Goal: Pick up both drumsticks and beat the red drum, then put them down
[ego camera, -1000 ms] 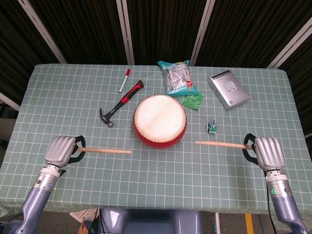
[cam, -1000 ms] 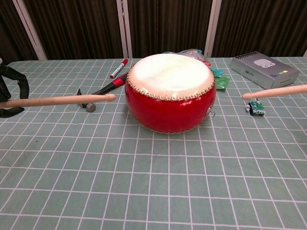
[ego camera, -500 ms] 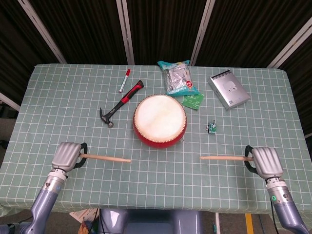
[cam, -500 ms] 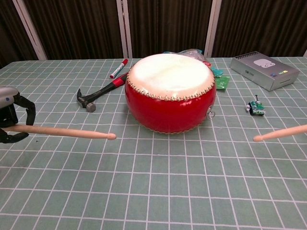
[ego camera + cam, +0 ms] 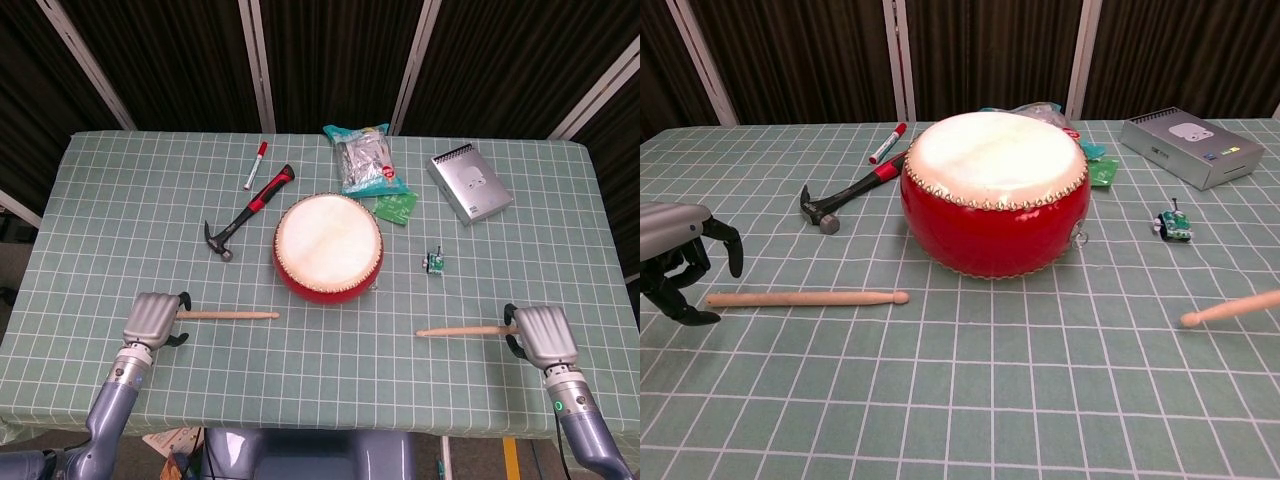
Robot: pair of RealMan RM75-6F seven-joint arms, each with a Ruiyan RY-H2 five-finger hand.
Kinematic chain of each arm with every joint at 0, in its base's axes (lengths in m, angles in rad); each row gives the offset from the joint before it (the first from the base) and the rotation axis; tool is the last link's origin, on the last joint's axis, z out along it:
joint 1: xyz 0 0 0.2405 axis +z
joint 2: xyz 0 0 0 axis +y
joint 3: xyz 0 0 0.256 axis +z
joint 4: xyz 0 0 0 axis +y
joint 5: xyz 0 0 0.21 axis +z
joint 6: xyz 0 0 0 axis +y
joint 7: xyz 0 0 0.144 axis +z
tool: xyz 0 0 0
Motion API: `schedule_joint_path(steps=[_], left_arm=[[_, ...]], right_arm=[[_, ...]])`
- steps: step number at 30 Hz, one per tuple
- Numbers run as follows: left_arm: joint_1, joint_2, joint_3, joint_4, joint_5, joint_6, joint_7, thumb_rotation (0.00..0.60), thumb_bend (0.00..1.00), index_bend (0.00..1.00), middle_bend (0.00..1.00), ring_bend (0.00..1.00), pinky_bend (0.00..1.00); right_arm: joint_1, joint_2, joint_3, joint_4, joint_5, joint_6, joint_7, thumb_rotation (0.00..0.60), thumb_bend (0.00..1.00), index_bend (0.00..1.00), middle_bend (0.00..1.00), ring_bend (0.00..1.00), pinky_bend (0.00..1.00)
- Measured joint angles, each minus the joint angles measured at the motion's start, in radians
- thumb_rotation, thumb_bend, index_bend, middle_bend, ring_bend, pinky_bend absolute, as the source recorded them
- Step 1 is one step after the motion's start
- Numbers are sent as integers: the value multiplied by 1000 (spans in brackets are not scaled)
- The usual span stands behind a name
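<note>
Red drum (image 5: 328,248): stands upright mid-desk, pale skin facing up
Left drumstick (image 5: 805,298): lies flat on the desk in front of the drum's left side, tip toward the middle
Left hand (image 5: 670,255): fingers spread and curled downward, holding nothing, just beside the butt of the left drumstick
Right drumstick (image 5: 463,330): butt inside the right hand, tip pointing toward the drum, low over the desk
Right hand (image 5: 543,335): fingers wrapped around the right drumstick
Desk (image 5: 120,200): green checked cloth
Hammer (image 5: 245,213): left of the drum
Red marker (image 5: 255,165): behind the hammer
</note>
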Motion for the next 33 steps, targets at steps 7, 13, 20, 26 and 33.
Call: schedule_joint_path(steps=[7,13,20,26,33], left_arm=[[0,32,1,-46,-7,-2,13,600,47,274,532,678,748],[12,76,13,-101,20,6,1,600,46,170,294,382,508],[61,138,34,-141,184,62,-118,600,40,18,33,106,263],[150,204,76,-110,424,195,-289,600,20,0,0,5,118],[291,283,137,6,558,343,-468,600,9,0,0,0,53]], right_arm=[[5,12,-1,-29,54,-23,-81,600,301,140,823,890,830],[2,20,1,-56,88,-6,-143,600,301,60,636,726,654],[-28,49,19,-110,80,76,-111,600,300,0,286,325,341],[-84,86,34,-143,4,186,25,600,284,0,44,79,156],[-186,85,20,-100,-159,373,180,600,263,0,0,11,105]])
